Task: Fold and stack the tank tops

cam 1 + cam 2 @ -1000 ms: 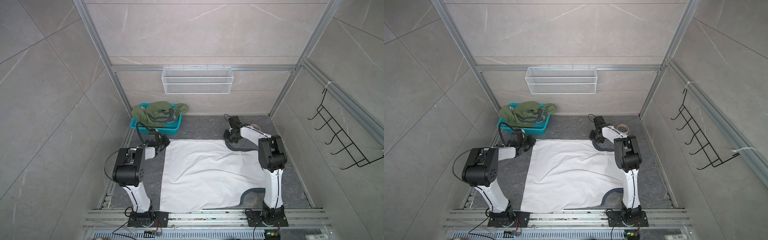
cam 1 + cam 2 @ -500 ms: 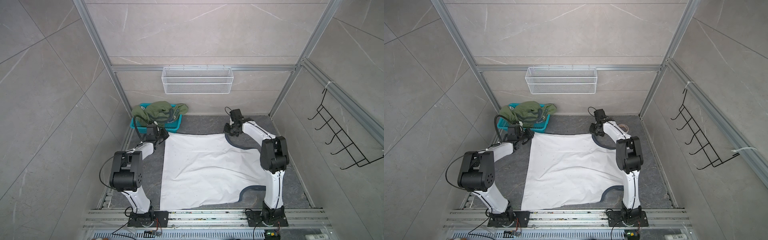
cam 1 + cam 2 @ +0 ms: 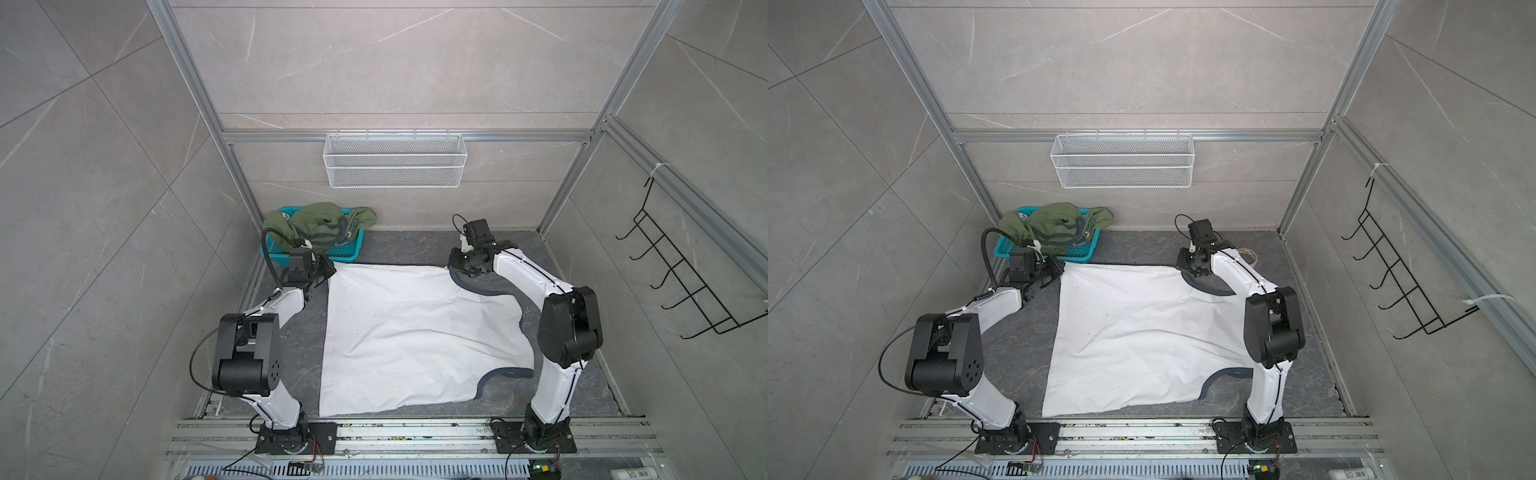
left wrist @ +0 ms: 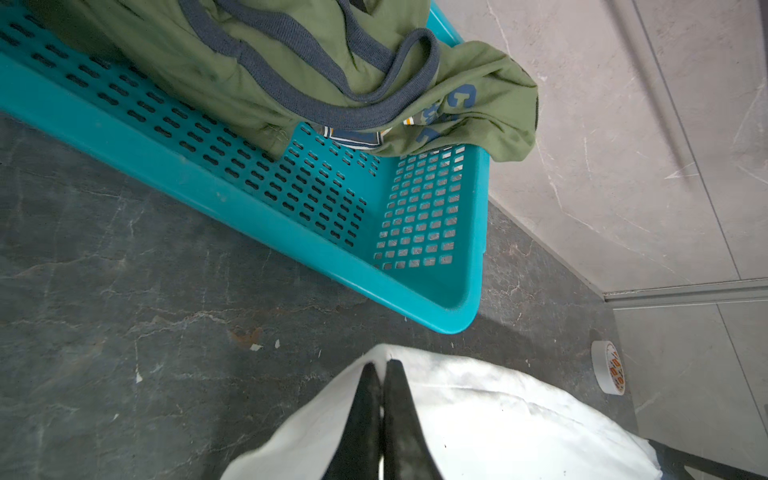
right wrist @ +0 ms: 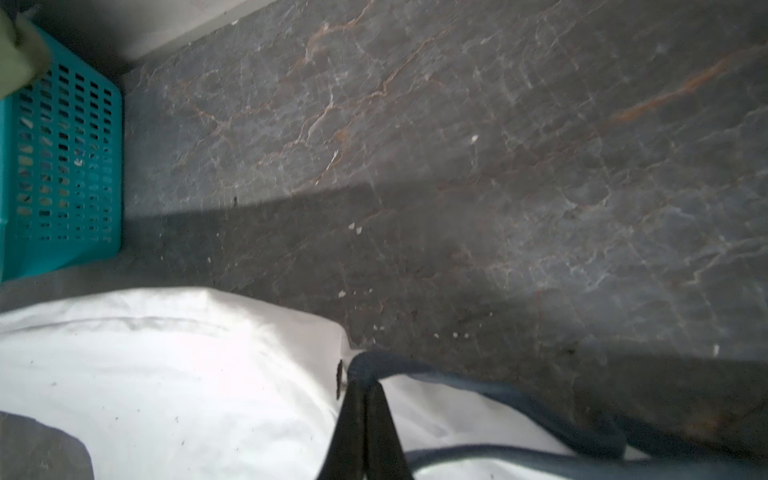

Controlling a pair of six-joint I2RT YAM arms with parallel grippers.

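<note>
Far left, back corner: basket point(image 3: 272, 249) against the wall, with the olive top point(image 3: 320, 226) bunched in it. One fold hangs over the basket's right rim. The left wrist view shows its navy-trimmed opening and part of the lettering. It is not folded.

Left gripper point(image 3: 330, 269) is just in front of the basket, jaws pinched closed on the far-left corner of the white top point(image 3: 415, 332). The left wrist view confirms this: fingers point(image 4: 365, 399) are pressed together with white cloth on either side. That corner sits near the basket's front corner, not touching it.

The white top is spread on the dark floor point(image 3: 399, 247) between the two arms, with a few creases. Its straight hem runs along the left and the navy-trimmed openings are to the right. The near edge lies by the base rail. A wire bin point(image 3: 395, 160) hangs on the back wall above it.

Right gripper point(image 3: 457, 266) is at the far-right corner, jaws clamped on the white top's navy-trimmed edge. In the right wrist view the trim loops over the fingertips. The cloth's far edge runs straight between the two grippers.

Further right, a tape roll point(image 3: 1249, 254) sits on the floor behind the right arm, and a hook rack point(image 3: 681, 286) hangs on the right wall.
</note>
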